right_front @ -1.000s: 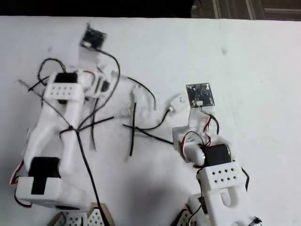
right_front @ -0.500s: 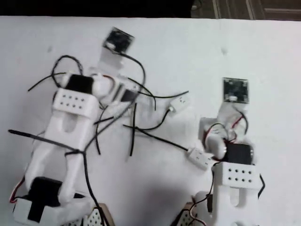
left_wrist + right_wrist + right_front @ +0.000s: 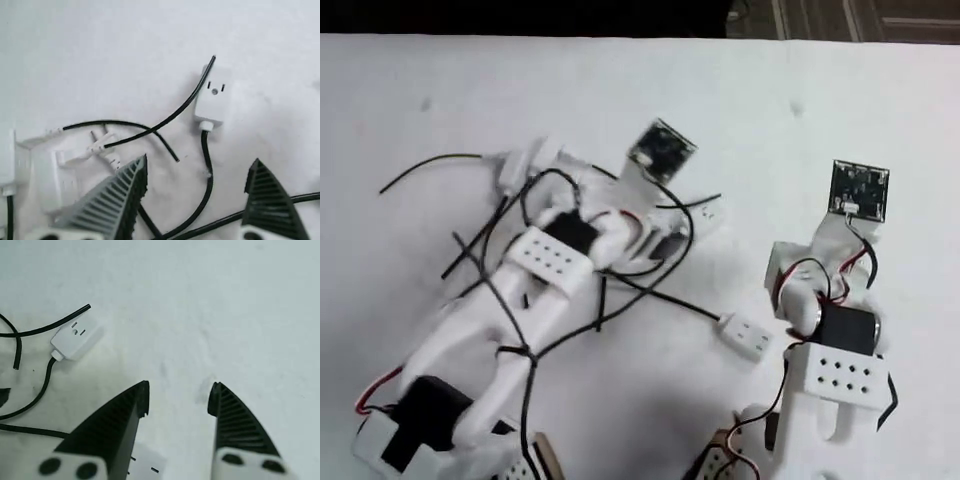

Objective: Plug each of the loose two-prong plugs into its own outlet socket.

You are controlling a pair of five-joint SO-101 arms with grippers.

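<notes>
A white outlet socket [image 3: 214, 95] lies on its black cord just beyond my left gripper [image 3: 200, 160], which is open and empty above the cord. A small white two-prong plug [image 3: 102, 146] lies beside one left finger, among loose black wires. In the high view this socket [image 3: 706, 212] sits mid-table, with the left arm's wrist camera [image 3: 660, 150] close to it. A second white socket block [image 3: 746, 336] lies between the arms. My right gripper [image 3: 180, 386] is open over bare table, the first socket [image 3: 77, 337] farther off and the second block [image 3: 145, 462] by its finger.
Black wires [image 3: 470, 240] tangle around the left arm. More white connector pieces [image 3: 515, 168] lie at the table's back left. The white tabletop [image 3: 840, 100] is bare at the back right. The right arm [image 3: 830, 370] stands near the front right edge.
The left arm swung right, from the back left to the middle socket, dragging wires along. The right arm pulled back to the right, uncovering the second socket block.
</notes>
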